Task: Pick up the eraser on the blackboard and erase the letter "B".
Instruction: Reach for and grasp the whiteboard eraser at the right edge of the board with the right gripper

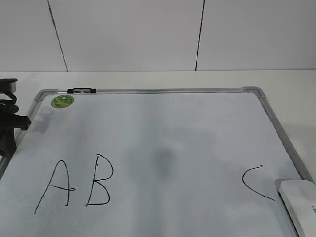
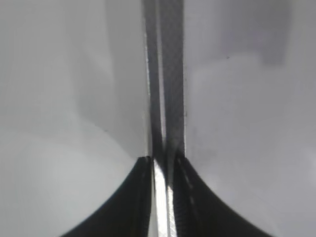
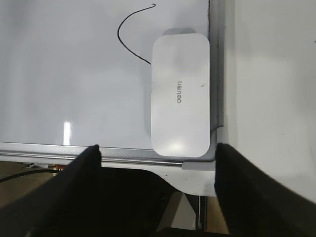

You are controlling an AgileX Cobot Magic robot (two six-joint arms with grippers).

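Exterior view: one blackboard [image 1: 163,128], actually a white dry-erase surface with grey metal frame and rounded grey corners, lies flat on a white table [image 1: 276,81]. Three hand-drawn black letters on it: the "A" [image 1: 54,186] at lower left, the letter "B" [image 1: 99,180] just beside it on the right, thin strokes, about as tall as the A, and the "C" [image 1: 256,182] well apart at lower right. One eraser [image 1: 301,205], white smooth rounded block, sits at the board's lower right corner, just beside the C, partly cut off by the picture edge. One round green sticker [image 1: 62,101] near the top left corner, one small black-and-silver marker [image 1: 82,91] on the top frame beside it. Part of a dark arm [image 1: 9,118] at the left edge.

Left wrist view: left gripper [image 2: 163,170], two dark fingers slightly apart, holding nothing, over the grey frame strip.

Right wrist view: right gripper [image 3: 158,153] spread wide, fingers [image 3: 84,168] either side, empty, above the one eraser [image 3: 180,95]. Eraser is white with grey embossed lettering, long side against the right frame, just beside the C's [image 3: 129,34] tail end.
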